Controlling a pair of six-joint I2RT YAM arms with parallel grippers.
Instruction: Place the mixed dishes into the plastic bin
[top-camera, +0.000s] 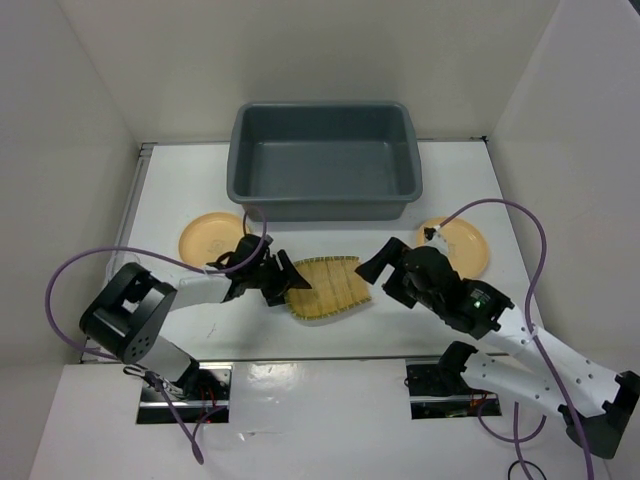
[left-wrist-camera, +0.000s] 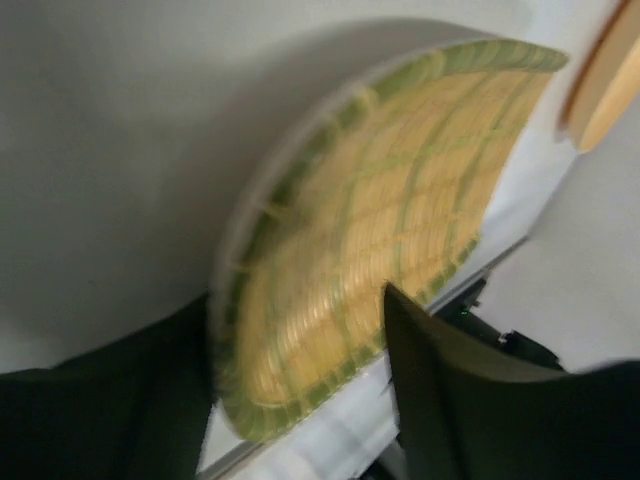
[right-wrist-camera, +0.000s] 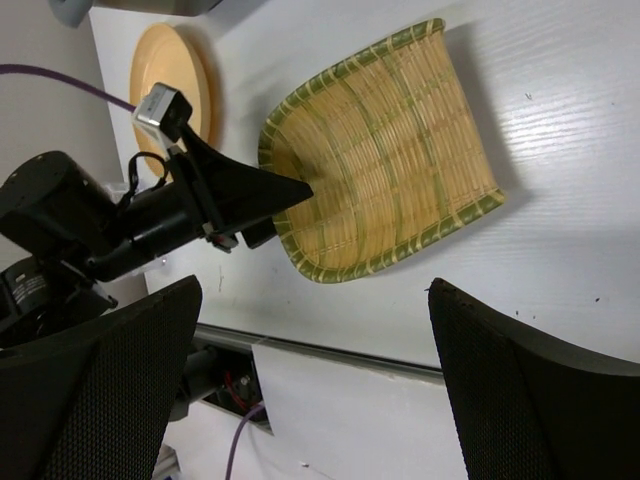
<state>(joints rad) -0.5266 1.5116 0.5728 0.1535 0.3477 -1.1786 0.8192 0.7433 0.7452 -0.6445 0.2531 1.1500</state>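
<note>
The step in hand is the pickup of the yellow slatted tray (top-camera: 330, 288), the first of the mixed dishes to be moved. It lies flat on the white table (top-camera: 400, 325) at the centre of the overhead view, just below the plastic bin (top-camera: 325, 108), which sits at the top centre with nothing visible inside.

The left gripper (top-camera: 288, 285) is at the tray's left edge. Its fingers (left-wrist-camera: 450, 390) stand part open astride the greenish rim, one over the slats and one outside. The blurred wrist view does not show whether they pinch it yet.

The right gripper (top-camera: 385, 277) hangs just right of the tray, spread wide and holding nothing.

The two orange plates (top-camera: 210, 237) (top-camera: 462, 243) lie at centre left and centre right.

Next, the left fingers likely need a firm pinch on the thin rim. The tray must then be lifted clear of the near bin wall before release inside.
</note>
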